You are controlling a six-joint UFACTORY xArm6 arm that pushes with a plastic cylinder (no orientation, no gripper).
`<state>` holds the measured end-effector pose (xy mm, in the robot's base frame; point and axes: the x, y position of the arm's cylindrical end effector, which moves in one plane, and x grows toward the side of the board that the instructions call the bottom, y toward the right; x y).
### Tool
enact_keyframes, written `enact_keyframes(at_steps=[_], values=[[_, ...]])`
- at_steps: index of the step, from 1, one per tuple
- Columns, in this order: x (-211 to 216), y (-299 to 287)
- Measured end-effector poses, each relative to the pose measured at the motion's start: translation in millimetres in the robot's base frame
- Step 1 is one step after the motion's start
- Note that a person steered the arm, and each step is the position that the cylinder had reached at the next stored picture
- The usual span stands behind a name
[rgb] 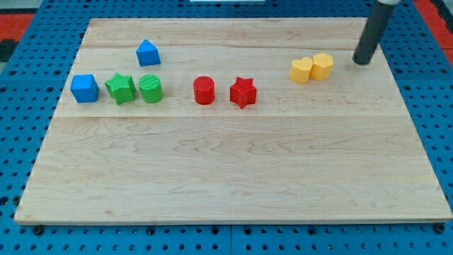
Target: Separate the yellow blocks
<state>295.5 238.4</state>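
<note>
Camera view: two yellow blocks are seen touching side by side near the view's upper right of the tabletop (233,184). The left yellow block (301,70) has a rounded, lobed outline; the right yellow block (323,66) looks roughly hexagonal, though shapes are hard to confirm. My tip (362,61) is set down just to the view's right of the pair, near the right yellow block but apart from it. No hand is fitted to this arm, only the rod, so no opening or closing state can be given.

Elsewhere, well apart from the yellows: a red cylinder (204,91) and red star (243,92) at centre; a green star (121,88), green cylinder (151,89), blue cube (84,88) and blue block (147,52) at the view's left.

Separation is judged not yet begun.

Risks noted:
- A straight push leftward from here would likely move both yellows together, since they are in contact; no gap would be gained.
- An off-centre contact could rotate the right block around the left one.
- A long push could carry the pair toward the red star.
</note>
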Motion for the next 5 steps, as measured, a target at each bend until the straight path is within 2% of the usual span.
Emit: enact_keyframes(at_steps=[1, 3, 5], values=[[-19.1, -38.2], [35.4, -67.1], [49.9, -95.4]])
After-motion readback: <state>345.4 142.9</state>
